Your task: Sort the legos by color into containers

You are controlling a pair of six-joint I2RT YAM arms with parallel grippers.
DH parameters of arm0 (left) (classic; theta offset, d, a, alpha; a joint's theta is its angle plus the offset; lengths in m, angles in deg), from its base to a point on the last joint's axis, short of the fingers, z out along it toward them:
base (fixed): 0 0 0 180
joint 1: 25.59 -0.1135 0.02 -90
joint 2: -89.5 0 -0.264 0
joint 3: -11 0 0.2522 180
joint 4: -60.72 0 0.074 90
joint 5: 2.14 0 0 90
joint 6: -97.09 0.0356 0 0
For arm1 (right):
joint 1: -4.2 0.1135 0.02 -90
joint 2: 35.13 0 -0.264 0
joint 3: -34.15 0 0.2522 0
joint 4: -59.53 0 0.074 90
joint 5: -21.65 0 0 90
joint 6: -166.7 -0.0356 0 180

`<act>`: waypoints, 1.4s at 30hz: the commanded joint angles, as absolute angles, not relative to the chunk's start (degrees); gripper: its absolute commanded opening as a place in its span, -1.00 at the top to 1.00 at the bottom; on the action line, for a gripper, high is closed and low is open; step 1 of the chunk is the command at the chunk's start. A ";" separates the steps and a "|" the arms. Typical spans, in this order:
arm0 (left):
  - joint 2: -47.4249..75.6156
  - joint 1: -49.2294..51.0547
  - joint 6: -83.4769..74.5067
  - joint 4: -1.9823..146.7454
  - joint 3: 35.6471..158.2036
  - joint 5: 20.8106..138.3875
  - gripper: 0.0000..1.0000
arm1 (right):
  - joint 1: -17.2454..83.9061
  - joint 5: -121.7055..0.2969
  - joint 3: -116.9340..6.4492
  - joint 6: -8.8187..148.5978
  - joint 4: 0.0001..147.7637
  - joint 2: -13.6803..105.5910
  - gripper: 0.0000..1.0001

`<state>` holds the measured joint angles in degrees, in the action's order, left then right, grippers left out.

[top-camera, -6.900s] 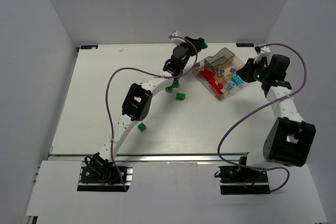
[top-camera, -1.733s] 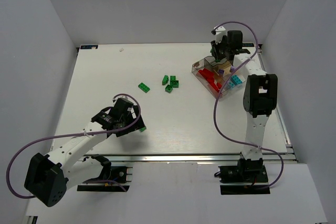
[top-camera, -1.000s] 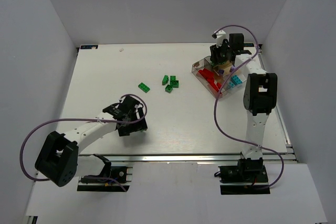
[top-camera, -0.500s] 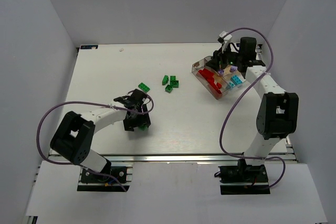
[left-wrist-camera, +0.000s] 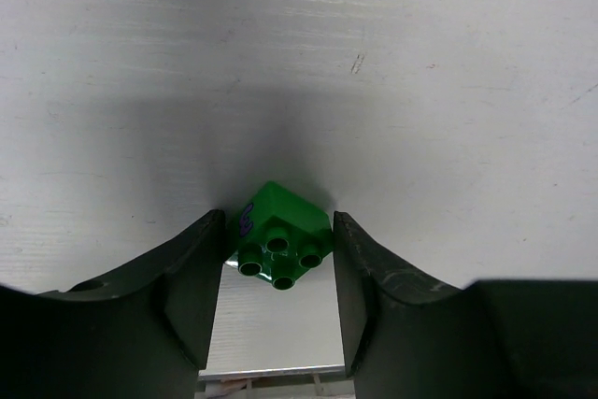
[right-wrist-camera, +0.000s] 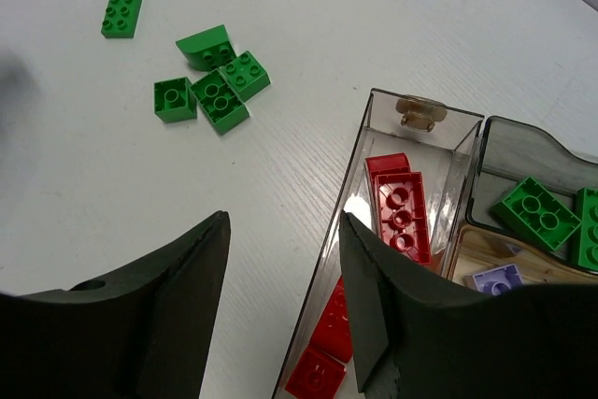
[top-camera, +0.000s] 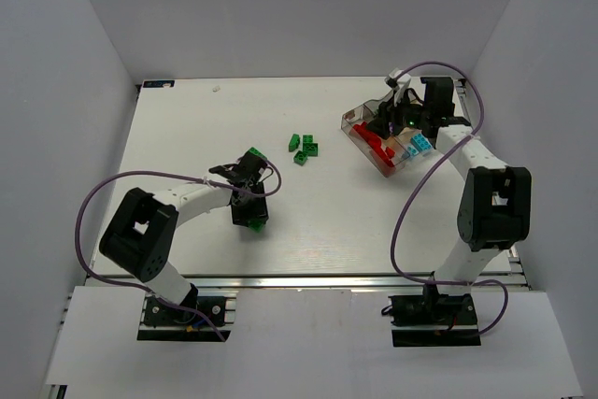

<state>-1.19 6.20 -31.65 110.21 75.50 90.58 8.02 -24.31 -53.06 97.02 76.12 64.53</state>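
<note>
Straddling a square green brick (left-wrist-camera: 282, 242), the left gripper (top-camera: 250, 214) sat low over the worktop (left-wrist-camera: 392, 53), well apart from the tray (right-wrist-camera: 418, 106), on the tray's left and nearer the arm bases than it. The brick lay directly between the fingers, studs up, and being square it had no long axis. It was turned roughly corner-on to the fingers, so the squeeze likely met its corners rather than its flat sides. Each finger stood just beside it, pressing on it.

The right gripper (right-wrist-camera: 282, 223) hovered at the tray's left rim, jaws apart with nothing between them.

Only the left wrist view showed the brick's diagonal set. The right wrist view showed the tray's contents: red bricks (right-wrist-camera: 400, 207), green ones (right-wrist-camera: 537, 212) and a purple one (right-wrist-camera: 495, 279), each colour in a separate compartment, with loose green bricks (right-wrist-camera: 213, 89) left of the tray.
</note>
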 commanded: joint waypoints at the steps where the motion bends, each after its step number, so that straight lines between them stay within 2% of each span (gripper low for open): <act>1: -1.29 6.67 -28.51 112.01 74.77 89.18 -0.01 | 7.89 -22.56 -52.65 96.39 74.60 61.64 -0.12; 9: -1.47 6.67 -24.29 111.31 76.52 85.69 0.62 | 7.82 -22.55 -52.29 96.48 75.13 60.68 -0.12; 14: 1.78 6.67 -23.32 107.11 84.23 79.88 0.70 | 7.63 -22.99 -51.86 96.57 75.66 59.36 -0.12; 18: -0.57 6.14 -23.40 99.73 92.32 72.49 0.73 | 6.93 -26.24 -50.54 92.36 72.16 56.73 -0.09; 20: -3.38 6.14 -24.10 94.30 95.93 68.36 0.73 | 6.67 -30.28 -49.48 87.36 70.14 55.67 0.09; 21: -7.05 6.14 -24.98 92.26 100.12 66.78 0.75 | 5.88 -31.07 -49.31 85.16 69.69 54.71 0.46; 23: -11.29 6.14 -26.21 86.39 104.97 62.73 0.79 | 5.44 -34.32 -48.61 83.74 69.07 53.65 0.88; 24: -13.83 6.14 -27.70 84.00 110.31 61.42 0.81 | 5.09 -35.72 -48.17 83.04 68.11 52.25 1.00; 28: -30.59 6.14 -32.62 74.94 126.94 56.93 0.88 | 5.08 -42.22 -45.27 82.06 65.82 48.55 1.00; 29: -33.43 6.14 -34.89 69.62 130.19 56.57 0.97 | 2.91 -43.02 -44.22 82.07 65.47 47.85 1.00; 34: -51.51 6.14 -43.43 57.37 151.61 59.72 1.00 | 0.78 -44.97 -41.66 82.42 64.76 45.39 1.00; 36: -55.41 6.14 -47.65 54.20 155.87 63.15 1.00 | 0.25 -44.88 -40.78 82.42 64.76 44.86 1.00; 42: -61.58 7.28 -52.41 44.43 158.26 72.82 1.00 | -1.95 -43.04 -39.46 81.89 63.97 45.03 1.00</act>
